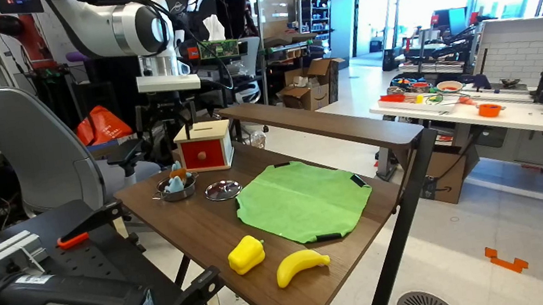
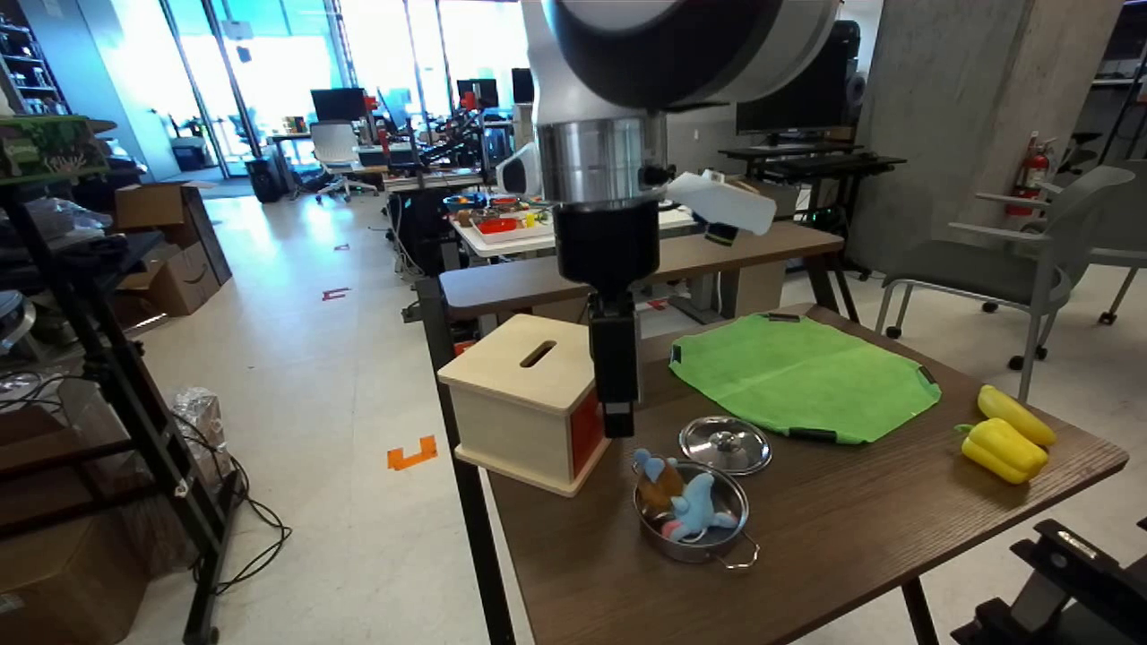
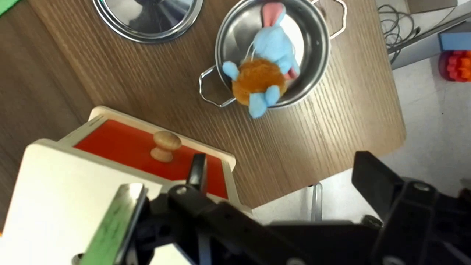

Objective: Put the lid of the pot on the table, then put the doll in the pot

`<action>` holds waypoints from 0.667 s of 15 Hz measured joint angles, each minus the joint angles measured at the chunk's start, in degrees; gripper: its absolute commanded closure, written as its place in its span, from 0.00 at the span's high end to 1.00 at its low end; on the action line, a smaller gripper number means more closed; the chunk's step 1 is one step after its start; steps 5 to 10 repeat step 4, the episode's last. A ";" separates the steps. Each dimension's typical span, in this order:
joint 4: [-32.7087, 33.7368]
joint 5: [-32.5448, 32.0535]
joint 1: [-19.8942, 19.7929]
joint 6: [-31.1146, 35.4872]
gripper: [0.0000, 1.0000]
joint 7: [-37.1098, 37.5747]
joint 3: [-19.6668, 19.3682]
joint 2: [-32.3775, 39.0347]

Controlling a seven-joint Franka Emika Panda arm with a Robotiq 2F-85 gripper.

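Observation:
The low round metal pot stands on the brown table, also in an exterior view and the wrist view. The blue doll with brown hair lies inside the pot, its head over the rim; it shows in both exterior views. The shiny lid lies on the table beside the pot, apart from it. My gripper is open and empty, raised by the box, apart from pot and doll. In an exterior view it appears side-on.
A wooden box with a red drawer stands close to the gripper and pot. A green mat lies past the lid. A yellow pepper and banana lie near the table's far end from the box. A raised shelf runs along one side.

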 measured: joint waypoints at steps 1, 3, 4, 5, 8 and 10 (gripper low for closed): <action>-3.06 -0.13 0.02 2.58 1.00 1.30 0.06 -2.26; -7.77 -0.66 0.03 6.30 1.00 3.41 0.09 -5.43; -7.79 -0.66 0.02 6.21 1.00 3.40 0.10 -5.49; -7.79 -0.66 0.02 6.21 1.00 3.40 0.10 -5.49; -7.79 -0.66 0.02 6.21 1.00 3.40 0.10 -5.49; -7.79 -0.66 0.02 6.21 1.00 3.40 0.10 -5.49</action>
